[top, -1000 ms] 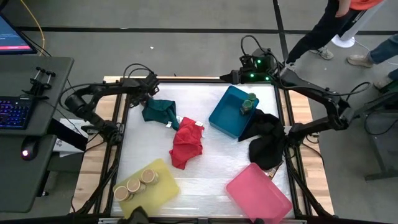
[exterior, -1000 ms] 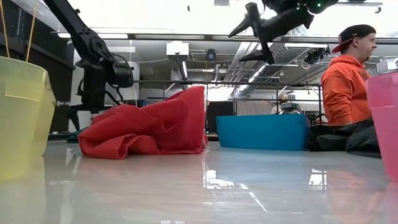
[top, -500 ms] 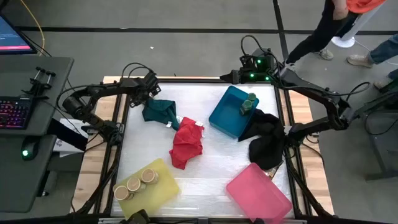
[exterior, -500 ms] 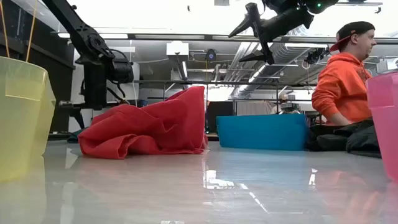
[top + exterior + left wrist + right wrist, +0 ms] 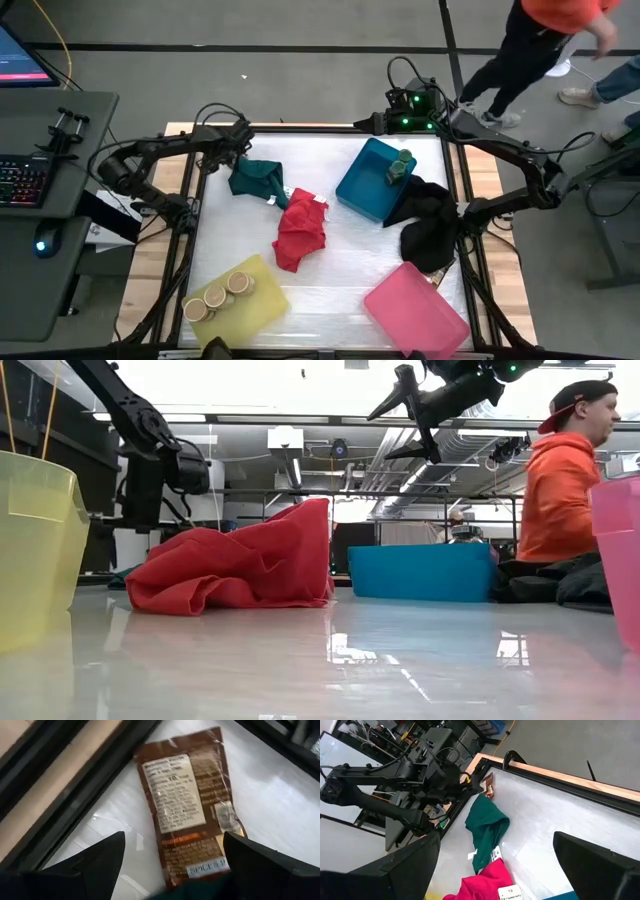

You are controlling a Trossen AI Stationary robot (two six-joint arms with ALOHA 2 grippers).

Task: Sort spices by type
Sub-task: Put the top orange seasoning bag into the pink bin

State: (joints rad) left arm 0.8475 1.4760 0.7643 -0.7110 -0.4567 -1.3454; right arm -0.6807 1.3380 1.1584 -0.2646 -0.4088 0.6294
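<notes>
Left gripper (image 5: 172,860) hovers spread over a spice packet (image 5: 187,810)

The packet lies flat at the table's far left corner beside the green cloth (image 5: 257,180); it looks light, floppy and slick (best pinched across an edge). Right gripper (image 5: 495,865) waits, parted, above the blue tray (image 5: 358,190).

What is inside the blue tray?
The blue tray holds green-lidded jars at its far corner. There are two. A black cloth overlaps its right edge, hiding anything under it.

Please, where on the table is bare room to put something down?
Bare table lies between the red cloth, yellow tray and pink tray. The far side is crowded: green cloth, blue tray, black cloth.
</notes>
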